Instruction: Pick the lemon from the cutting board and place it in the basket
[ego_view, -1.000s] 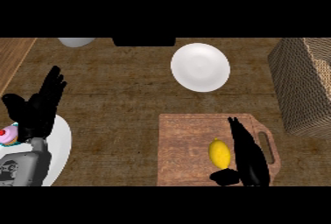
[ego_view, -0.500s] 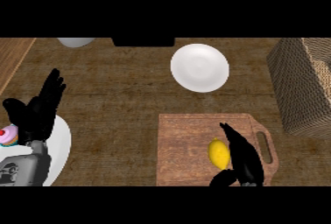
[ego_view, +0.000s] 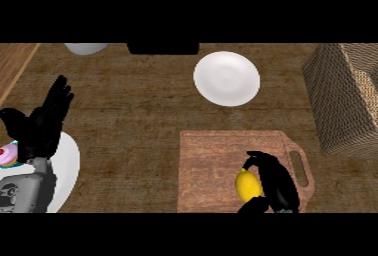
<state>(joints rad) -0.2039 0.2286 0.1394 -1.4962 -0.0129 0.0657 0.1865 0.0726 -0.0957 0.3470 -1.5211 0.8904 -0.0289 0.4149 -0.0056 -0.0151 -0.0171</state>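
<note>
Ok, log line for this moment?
phase: grasping | right hand: curled on lemon, on board | left hand: open, resting | basket: right edge

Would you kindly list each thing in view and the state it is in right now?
lemon: lying on the cutting board, right hand against its side.
cutting board: flat on the counter, handle toward the basket.
basket: upright at the right edge, lemon not in it.
plate: on the counter, nothing on it.
right hand: fingers curled round the lemon.
left hand: open, resting at the left edge, fingers up.
</note>
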